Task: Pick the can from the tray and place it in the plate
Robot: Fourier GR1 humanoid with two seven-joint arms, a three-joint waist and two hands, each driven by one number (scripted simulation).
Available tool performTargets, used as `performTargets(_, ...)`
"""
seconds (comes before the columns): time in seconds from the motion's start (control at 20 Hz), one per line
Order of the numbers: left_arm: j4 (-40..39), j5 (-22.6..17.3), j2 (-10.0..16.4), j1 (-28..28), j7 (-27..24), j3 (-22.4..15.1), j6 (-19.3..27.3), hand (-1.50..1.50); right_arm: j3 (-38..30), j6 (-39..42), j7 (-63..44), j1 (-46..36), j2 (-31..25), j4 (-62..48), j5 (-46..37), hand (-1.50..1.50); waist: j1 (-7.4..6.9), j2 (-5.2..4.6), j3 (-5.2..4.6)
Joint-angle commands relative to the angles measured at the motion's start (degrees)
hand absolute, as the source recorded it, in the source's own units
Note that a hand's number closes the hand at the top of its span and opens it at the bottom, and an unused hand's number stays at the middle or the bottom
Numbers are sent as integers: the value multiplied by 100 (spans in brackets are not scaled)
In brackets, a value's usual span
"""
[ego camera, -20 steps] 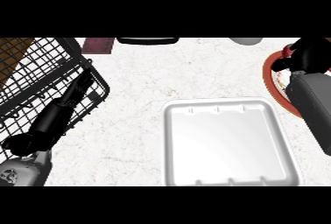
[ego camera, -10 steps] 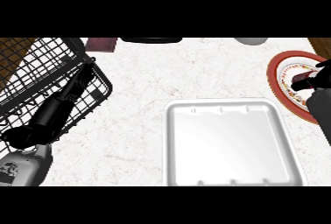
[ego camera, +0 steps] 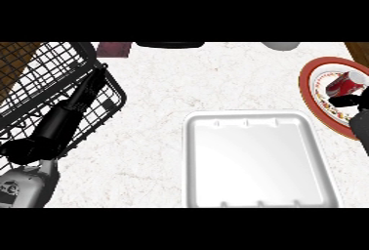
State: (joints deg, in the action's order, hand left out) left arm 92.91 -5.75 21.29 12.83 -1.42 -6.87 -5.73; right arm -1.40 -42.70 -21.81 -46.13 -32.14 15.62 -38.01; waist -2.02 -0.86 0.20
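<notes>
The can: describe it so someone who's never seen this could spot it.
Right of the white tray is a red-rimmed plate at the view's right edge. The can sits on it, just past the right hand. It is the only shiny red thing inside the rim.

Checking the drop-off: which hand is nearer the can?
Right. The right hand sits beside the can on the plate; the left hand lies over the wire basket, across the counter.

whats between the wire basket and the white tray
Nothing stands there: the head view shows only bare white counter between the wire basket and the white tray.
</notes>
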Motion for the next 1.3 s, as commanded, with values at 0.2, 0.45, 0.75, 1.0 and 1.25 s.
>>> performTargets(0.2,-159,269,-162,-120,-214,-53,80,0,-817,-315,1718,-10,62,771,931,-150,111,39,1)
performTargets(0.45,167,153,-116,-260,60,49,63,0,-1655,75,2597,253,461,1390,2107,-150,137,71,1)
performTargets(0.75,379,51,37,-545,63,205,-115,0,-2525,1292,3244,860,195,2301,3402,-150,233,116,-11)
performTargets(1.0,520,-2,-9,-585,238,361,-147,0,-2521,1840,3284,2187,332,3871,3826,-150,313,135,-23)
performTargets(1.25,253,180,-47,-557,-60,436,-240,0,-2620,2404,2926,3523,234,5182,4145,-150,315,120,-26)
